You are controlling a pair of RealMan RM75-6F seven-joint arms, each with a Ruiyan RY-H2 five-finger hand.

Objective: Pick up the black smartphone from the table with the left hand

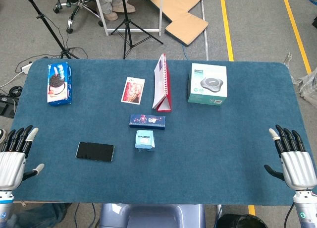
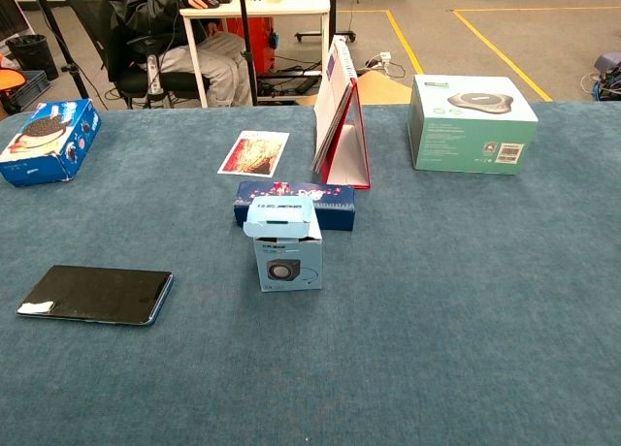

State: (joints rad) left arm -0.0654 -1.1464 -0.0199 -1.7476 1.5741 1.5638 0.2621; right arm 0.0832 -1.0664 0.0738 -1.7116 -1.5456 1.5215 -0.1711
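Note:
The black smartphone (image 1: 95, 151) lies flat, screen up, on the blue table (image 1: 213, 153), toward the near left; the chest view shows the smartphone (image 2: 96, 294) at lower left. My left hand (image 1: 15, 156) hovers at the table's near left edge, fingers spread and holding nothing, well left of the phone. At the near right edge my right hand (image 1: 293, 158) is likewise spread and holds nothing. Neither hand shows in the chest view.
A small light-blue box (image 1: 144, 140) stands just right of the phone, a dark blue box (image 1: 147, 121) behind it. Further back are a cookie pack (image 1: 59, 83), a photo card (image 1: 132, 89), a red-and-white desk calendar (image 1: 162, 84) and a teal-white product box (image 1: 207, 83).

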